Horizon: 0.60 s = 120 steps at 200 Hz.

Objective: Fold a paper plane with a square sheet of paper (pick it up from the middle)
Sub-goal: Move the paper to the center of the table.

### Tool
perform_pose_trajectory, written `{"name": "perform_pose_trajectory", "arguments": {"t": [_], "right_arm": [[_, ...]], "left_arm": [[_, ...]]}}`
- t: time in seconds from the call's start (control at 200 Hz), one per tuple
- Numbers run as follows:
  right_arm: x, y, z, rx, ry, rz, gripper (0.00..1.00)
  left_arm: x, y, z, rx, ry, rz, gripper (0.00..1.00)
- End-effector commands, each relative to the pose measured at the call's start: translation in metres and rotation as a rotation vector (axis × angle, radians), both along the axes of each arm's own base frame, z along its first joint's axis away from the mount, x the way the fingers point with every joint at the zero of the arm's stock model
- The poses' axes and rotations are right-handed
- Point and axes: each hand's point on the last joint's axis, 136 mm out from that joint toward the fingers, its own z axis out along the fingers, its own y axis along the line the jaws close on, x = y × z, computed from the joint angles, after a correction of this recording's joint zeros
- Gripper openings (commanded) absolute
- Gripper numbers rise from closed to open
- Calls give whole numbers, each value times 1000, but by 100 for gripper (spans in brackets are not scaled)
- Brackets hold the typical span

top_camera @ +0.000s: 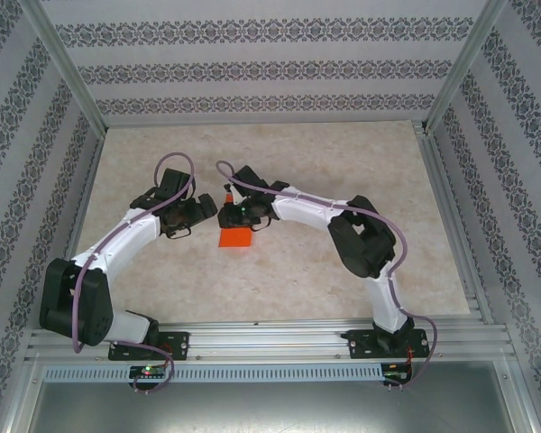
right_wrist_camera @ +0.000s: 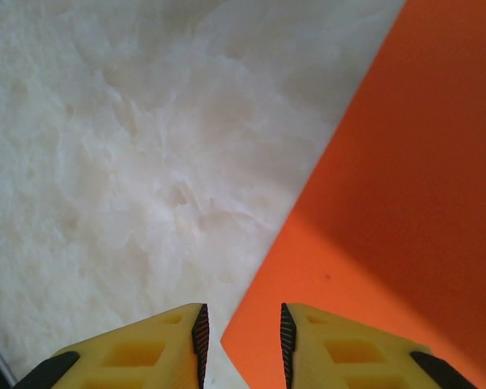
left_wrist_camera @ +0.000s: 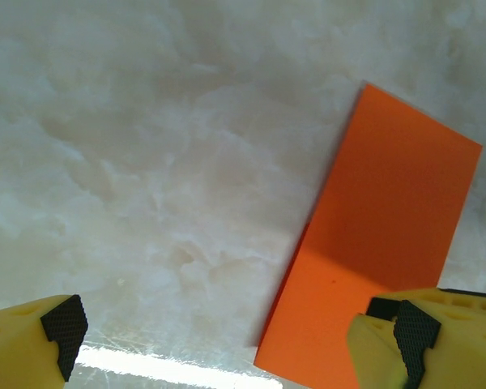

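Observation:
The orange-red sheet of paper (top_camera: 234,239) lies flat on the marble-look table, showing as an oblong (left_wrist_camera: 381,243) rather than a square. My left gripper (top_camera: 201,215) hovers at its left edge with the jaws wide open (left_wrist_camera: 239,336); its right finger (left_wrist_camera: 413,332) is over the paper, its left finger (left_wrist_camera: 65,332) over bare table. My right gripper (top_camera: 224,216) comes in from the right, its jaws narrowed with a clear gap (right_wrist_camera: 241,344). A corner of the paper (right_wrist_camera: 389,203) lies below that gap, and neither pad touches it.
Both grippers meet close together near the table's middle, almost tip to tip. Pale tabletop (top_camera: 343,153) surrounds the paper. Patterned walls with aluminium posts (top_camera: 446,81) enclose the table on three sides, and a rail (top_camera: 270,338) runs along the near edge.

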Motion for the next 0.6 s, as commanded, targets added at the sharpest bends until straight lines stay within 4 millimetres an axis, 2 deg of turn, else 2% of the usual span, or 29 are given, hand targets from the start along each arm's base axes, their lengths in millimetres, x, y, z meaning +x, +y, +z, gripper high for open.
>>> {"name": "perform_pose_trajectory", "arguments": {"t": [0.0, 0.105, 0.2, 0.405, 0.5, 0.595], "right_arm": [[-9, 5, -16, -53, 39, 46, 31], [-15, 1, -34, -92, 69, 64, 30], [-20, -14, -46, -134, 82, 84, 30], [-38, -72, -63, -181, 112, 154, 30], [-45, -92, -60, -158, 125, 179, 30], [-44, -96, -40, -97, 118, 171, 31]], "left_arm": [[-3, 6, 0, -31, -6, 55, 100], [-1, 0, 1, -67, -20, 41, 100], [2, -6, 1, -94, -26, 23, 100], [8, -26, 1, -179, -39, -50, 100], [12, -37, 1, -228, -50, -84, 99], [18, -50, 2, -290, -67, -120, 96]]}}
